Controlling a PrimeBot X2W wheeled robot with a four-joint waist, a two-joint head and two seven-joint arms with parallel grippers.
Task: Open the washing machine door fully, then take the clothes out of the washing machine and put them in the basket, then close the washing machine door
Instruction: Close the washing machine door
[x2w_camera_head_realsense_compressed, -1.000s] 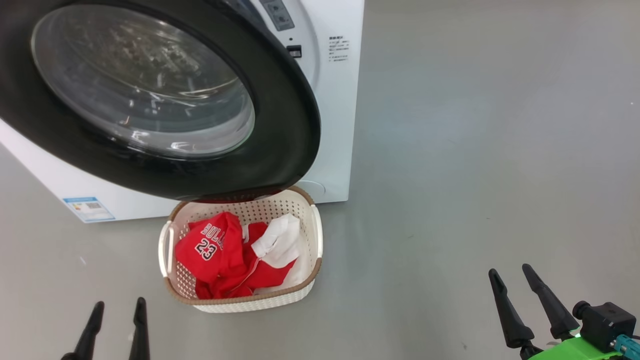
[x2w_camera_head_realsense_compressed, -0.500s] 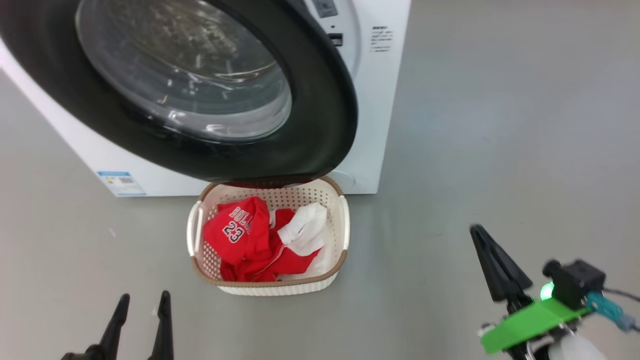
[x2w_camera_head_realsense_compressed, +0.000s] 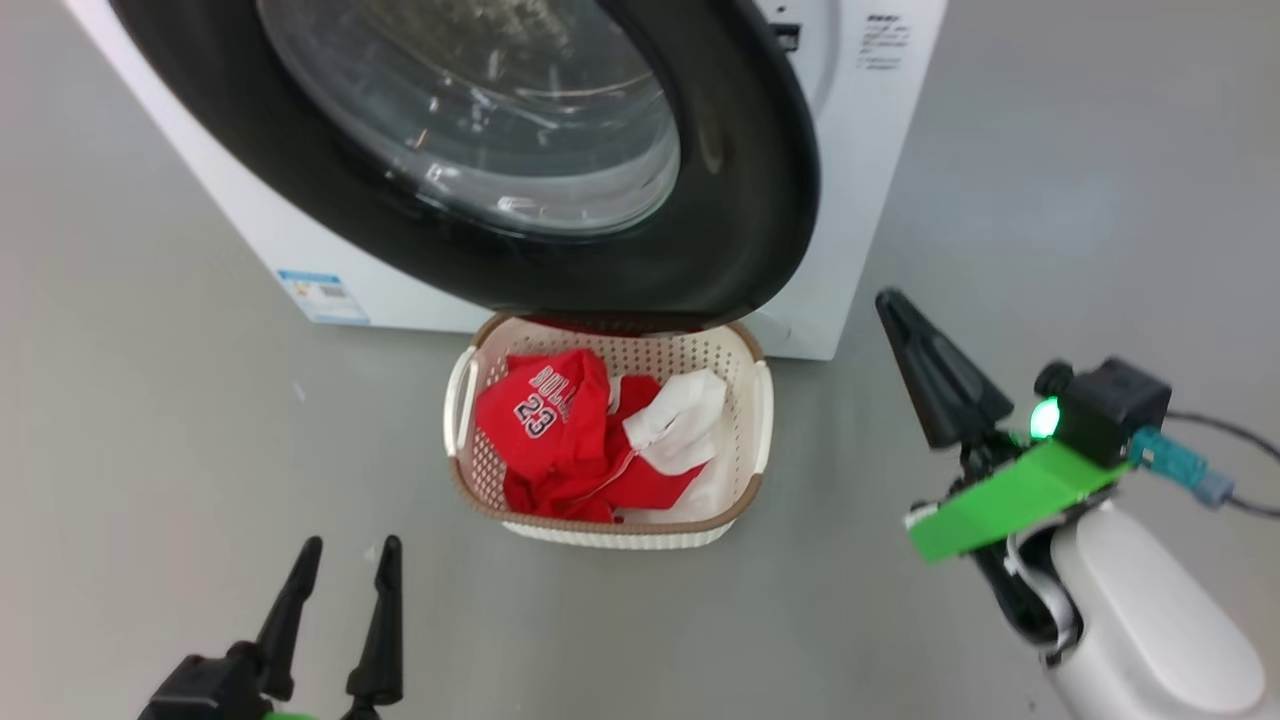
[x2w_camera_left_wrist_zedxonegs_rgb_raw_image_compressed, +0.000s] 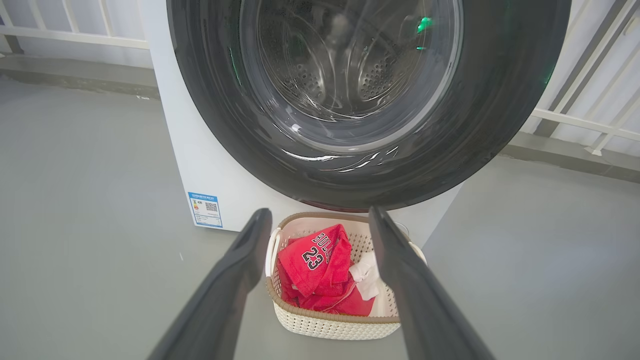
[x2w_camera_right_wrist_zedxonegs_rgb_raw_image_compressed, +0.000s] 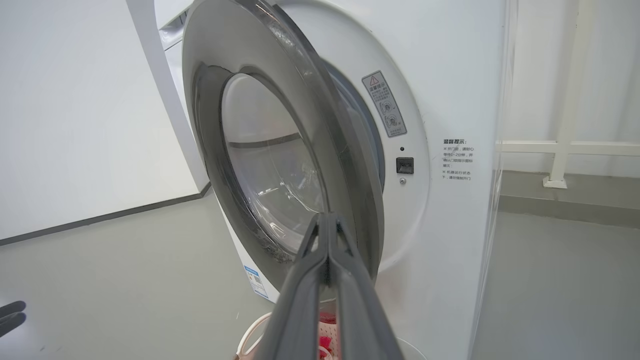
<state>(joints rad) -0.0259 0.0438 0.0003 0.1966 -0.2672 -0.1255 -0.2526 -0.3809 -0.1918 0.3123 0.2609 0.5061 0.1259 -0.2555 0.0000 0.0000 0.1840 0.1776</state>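
Observation:
The washing machine door (x2w_camera_head_realsense_compressed: 740, 200) stands swung out from the white washing machine (x2w_camera_head_realsense_compressed: 870, 150), and its black rim hangs over the back of the basket (x2w_camera_head_realsense_compressed: 620, 535). The red and white clothes (x2w_camera_head_realsense_compressed: 550, 420), with the "23" jersey on top, lie in that basket. My right gripper (x2w_camera_head_realsense_compressed: 888, 300) is shut on nothing and raised to the right of the door's rim, a little apart from it. In the right wrist view its tips (x2w_camera_right_wrist_zedxonegs_rgb_raw_image_compressed: 327, 217) point at the door's free edge (x2w_camera_right_wrist_zedxonegs_rgb_raw_image_compressed: 310, 110). Low on the near left, my left gripper (x2w_camera_head_realsense_compressed: 352, 545) is open and empty, and in its own view (x2w_camera_left_wrist_zedxonegs_rgb_raw_image_compressed: 320, 212) it frames the basket (x2w_camera_left_wrist_zedxonegs_rgb_raw_image_compressed: 330, 325).
Grey floor lies all around the basket. The door latch slot (x2w_camera_right_wrist_zedxonegs_rgb_raw_image_compressed: 405, 165) and a warning sticker (x2w_camera_right_wrist_zedxonegs_rgb_raw_image_compressed: 384, 104) sit on the machine's front to the right of the opening. A blue label (x2w_camera_left_wrist_zedxonegs_rgb_raw_image_compressed: 205, 210) is low on the front. White railings (x2w_camera_left_wrist_zedxonegs_rgb_raw_image_compressed: 590, 125) stand behind.
The right gripper has closed and risen toward the door's right edge. The head camera has turned, so the whole scene sits further right and higher. The left gripper stays open.

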